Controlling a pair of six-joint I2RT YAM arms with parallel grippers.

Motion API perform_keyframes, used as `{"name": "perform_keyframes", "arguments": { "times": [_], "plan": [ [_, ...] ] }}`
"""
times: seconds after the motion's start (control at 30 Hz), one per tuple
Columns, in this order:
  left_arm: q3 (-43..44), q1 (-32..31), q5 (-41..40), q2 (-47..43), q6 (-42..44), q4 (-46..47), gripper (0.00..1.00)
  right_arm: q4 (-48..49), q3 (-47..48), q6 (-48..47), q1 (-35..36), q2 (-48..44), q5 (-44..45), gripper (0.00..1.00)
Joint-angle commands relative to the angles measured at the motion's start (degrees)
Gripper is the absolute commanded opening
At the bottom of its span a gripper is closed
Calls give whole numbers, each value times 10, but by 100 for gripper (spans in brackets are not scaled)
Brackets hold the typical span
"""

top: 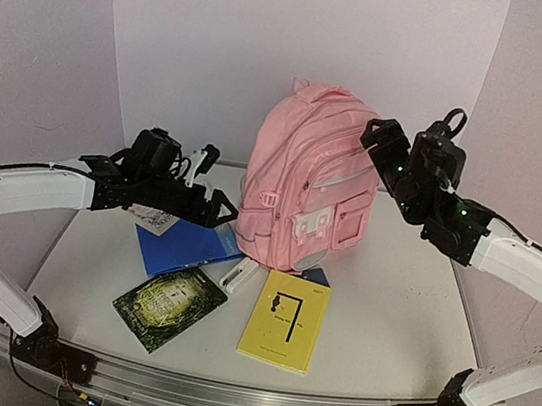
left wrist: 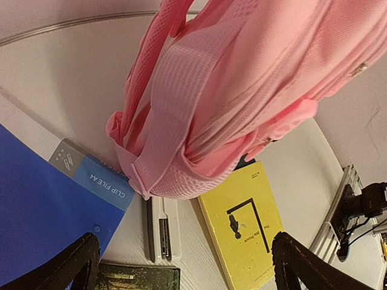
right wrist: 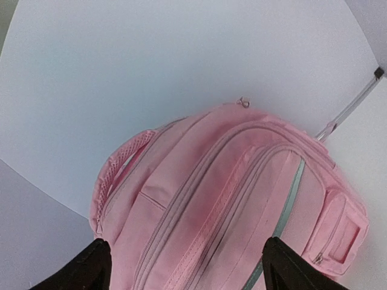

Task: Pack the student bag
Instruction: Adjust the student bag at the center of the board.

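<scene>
The pink backpack (top: 304, 182) stands upright mid-frame on the bench (top: 387, 310), apparently zipped, so the right tool (top: 379, 137), wide and empty at upper right, seems poised for its top zip, while the left tool (top: 212, 205), equally wide, hovers beside its strap side near the blue folder (top: 179, 246).

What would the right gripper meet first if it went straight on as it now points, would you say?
Most likely the student bag, whose zipped top fills the right gripper's wrist view; how near is unclear.
</scene>
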Motion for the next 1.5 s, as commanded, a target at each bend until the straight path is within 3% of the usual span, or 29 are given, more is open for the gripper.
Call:
{"name": "perform_keyframes", "arguments": {
  "times": [0.0, 0.27, 0.4, 0.77, 0.97, 1.03, 1.13, 1.27, 1.47],
  "plan": [
    [16, -25, -90, 48, -36, 54, 100, -84, 56, -105, -86, 0, -105, 91],
    [14, -48, -151, 87, -61, 73, 99, -73, 37, -148, -297, 49, -442, 97],
    [12, -48, -181, 102, -72, 85, 90, -31, 39, -167, -336, 86, -533, 98],
    [31, -48, -176, 156, -73, 154, 48, 21, 103, -185, -365, 168, -624, 98],
    [28, -48, -193, 155, -36, 153, 11, 49, 110, -212, -367, 177, -641, 98],
    [24, -46, -213, 149, -12, 144, 3, 49, 110, -209, -368, 178, -639, 98],
    [8, -30, -214, 135, 38, 148, 0, 52, 99, -208, -368, 175, -643, 98],
    [-14, 19, -158, 116, 109, 171, 0, 60, 61, -197, -369, 159, -644, 98],
    [-7, 91, -75, 118, 186, 195, 0, 140, -50, -100, -367, 103, -676, 97]
  ]
}}
